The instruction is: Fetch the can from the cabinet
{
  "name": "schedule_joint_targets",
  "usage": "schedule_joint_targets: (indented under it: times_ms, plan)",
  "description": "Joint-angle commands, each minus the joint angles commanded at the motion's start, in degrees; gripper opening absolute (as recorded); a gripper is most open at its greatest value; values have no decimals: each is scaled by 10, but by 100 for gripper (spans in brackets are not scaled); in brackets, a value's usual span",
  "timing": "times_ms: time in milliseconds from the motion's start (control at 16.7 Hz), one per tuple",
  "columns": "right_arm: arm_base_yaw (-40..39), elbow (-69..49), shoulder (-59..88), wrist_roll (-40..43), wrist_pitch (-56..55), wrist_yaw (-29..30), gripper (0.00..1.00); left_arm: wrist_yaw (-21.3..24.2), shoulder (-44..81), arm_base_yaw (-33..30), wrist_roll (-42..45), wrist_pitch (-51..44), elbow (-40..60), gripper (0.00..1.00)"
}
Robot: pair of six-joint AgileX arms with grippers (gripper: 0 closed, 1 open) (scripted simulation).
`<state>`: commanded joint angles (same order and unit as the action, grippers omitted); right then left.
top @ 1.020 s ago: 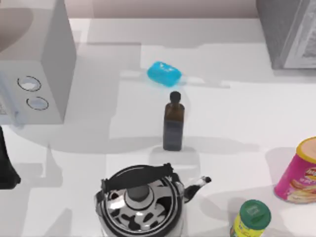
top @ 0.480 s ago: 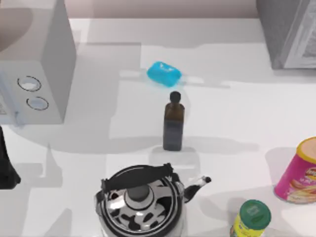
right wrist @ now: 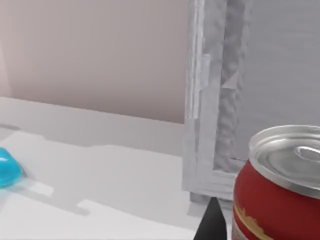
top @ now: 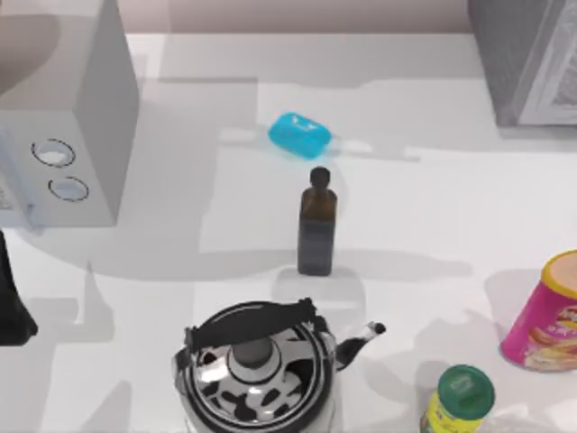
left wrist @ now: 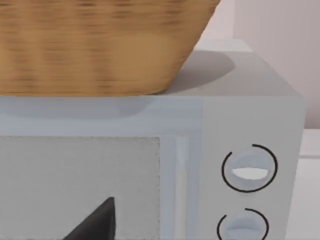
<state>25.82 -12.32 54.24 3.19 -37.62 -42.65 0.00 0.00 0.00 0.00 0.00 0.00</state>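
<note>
A white table (top: 433, 207) seen from above holds one each of several things. One dark glass bottle (top: 316, 225) stands upright near the middle. One blue soap bar (top: 299, 134) lies just beyond it. One black-and-white patterned kettle (top: 261, 365) sits at the near edge. One green-lidded jar (top: 460, 399) and one pink canister (top: 548, 314) stand at the near right.

One microwave (top: 68, 117) with two round dials sits at the far left. In the left wrist view it carries one woven basket (left wrist: 100, 45) on its roof. One grey cabinet (top: 527, 59) stands at the far right corner.

In the right wrist view, one red can (right wrist: 277, 187) with a silver top sits very close in front of the camera, beside a dark fingertip (right wrist: 212, 222) and before the cabinet's frame. It may be held, but I cannot tell how the right jaws stand.

The left arm (top: 11, 302) is a dark shape at the table's left edge. One dark finger (left wrist: 95, 222) faces the microwave door; the state of those jaws cannot be told either.
</note>
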Motion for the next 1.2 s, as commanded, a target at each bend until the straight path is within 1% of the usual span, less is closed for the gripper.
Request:
schedule_joint_targets:
  times_ms: [420, 660, 780, 900, 1020, 1200]
  plan:
    - [177, -107, 403, 25, -298, -321, 0, 0, 0, 0, 0, 0, 0, 100]
    - [257, -151, 591, 34, -428, -466, 0, 0, 0, 0, 0, 0, 0, 100]
    - [286, -167, 662, 37, -475, -520, 0, 0, 0, 0, 0, 0, 0, 100]
    - [307, -177, 710, 38, -506, -556, 0, 0, 0, 0, 0, 0, 0, 100]
    - [318, -182, 733, 39, -522, -574, 0, 0, 0, 0, 0, 0, 0, 100]
    - [319, -183, 737, 39, -524, -577, 0, 0, 0, 0, 0, 0, 0, 100]
